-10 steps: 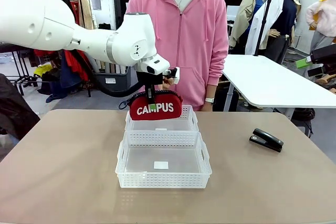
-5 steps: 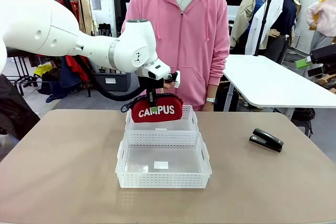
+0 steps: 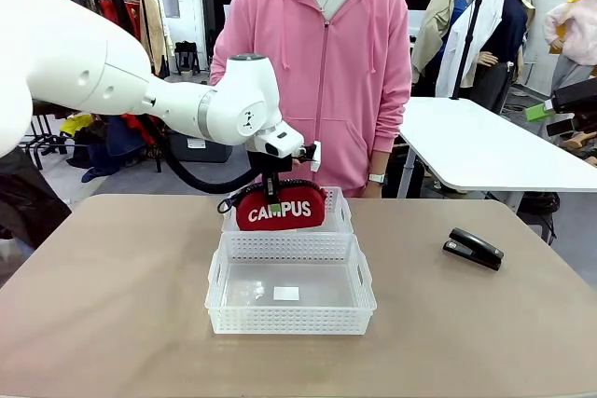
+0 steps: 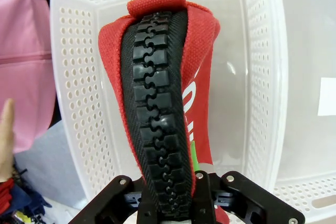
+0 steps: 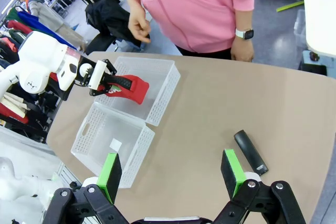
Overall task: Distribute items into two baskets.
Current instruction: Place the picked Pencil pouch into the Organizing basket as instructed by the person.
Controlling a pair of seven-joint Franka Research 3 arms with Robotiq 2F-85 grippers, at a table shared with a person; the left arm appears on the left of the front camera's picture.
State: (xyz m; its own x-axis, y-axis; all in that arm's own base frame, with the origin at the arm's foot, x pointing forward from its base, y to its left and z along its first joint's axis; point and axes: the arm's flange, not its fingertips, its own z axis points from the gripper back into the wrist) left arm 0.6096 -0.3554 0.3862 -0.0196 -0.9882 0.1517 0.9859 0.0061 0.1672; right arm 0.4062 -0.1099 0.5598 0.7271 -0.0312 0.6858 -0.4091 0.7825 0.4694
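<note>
A red pouch [image 3: 280, 211] with white "CAMPUS" lettering hangs over the far basket [image 3: 338, 219], about level with its rim. My left gripper [image 3: 274, 200] is shut on the pouch's zipped top edge. The left wrist view looks down the black zipper of the pouch [image 4: 163, 93] into the far basket [image 4: 68, 93], with my left gripper [image 4: 176, 205] clamped on the zipper. The near basket [image 3: 289, 319] stands just in front, holding only a white label. A black stapler [image 3: 474, 248] lies on the table to the right. My right gripper [image 5: 170, 174] hovers open high above the table, nothing between its pads.
A person in a pink hoodie [image 3: 322, 62] stands at the far edge behind the baskets, with one hand [image 5: 137, 24] near the far basket. Bare tabletop [image 3: 112, 286] lies left and right of the baskets. A white table [image 3: 485, 146] stands back right.
My left gripper has lowered the pouch, which now sits closer to the far basket's rim. The stapler and both baskets have stayed put.
</note>
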